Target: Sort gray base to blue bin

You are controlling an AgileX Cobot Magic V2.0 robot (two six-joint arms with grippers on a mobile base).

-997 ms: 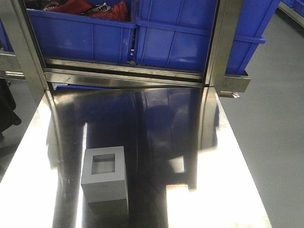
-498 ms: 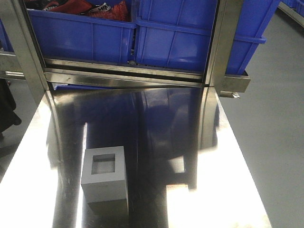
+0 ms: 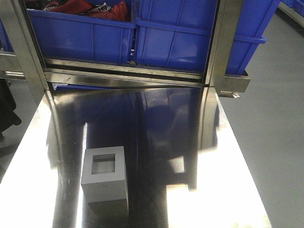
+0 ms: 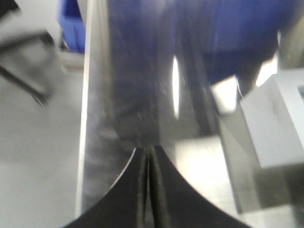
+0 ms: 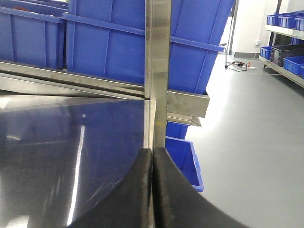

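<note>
We have not yet begun: our left hand (image 4: 148,159) and right hand (image 5: 152,159) are pressed together and empty, while the gray base (image 3: 104,176) sits recess-up on the tabletop (image 3: 199,152), well apart from the blue bin (image 3: 175,45).

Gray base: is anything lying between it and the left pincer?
Nothing visible does. Only steel table lies between the shut left pincer and the gray base.
</note>
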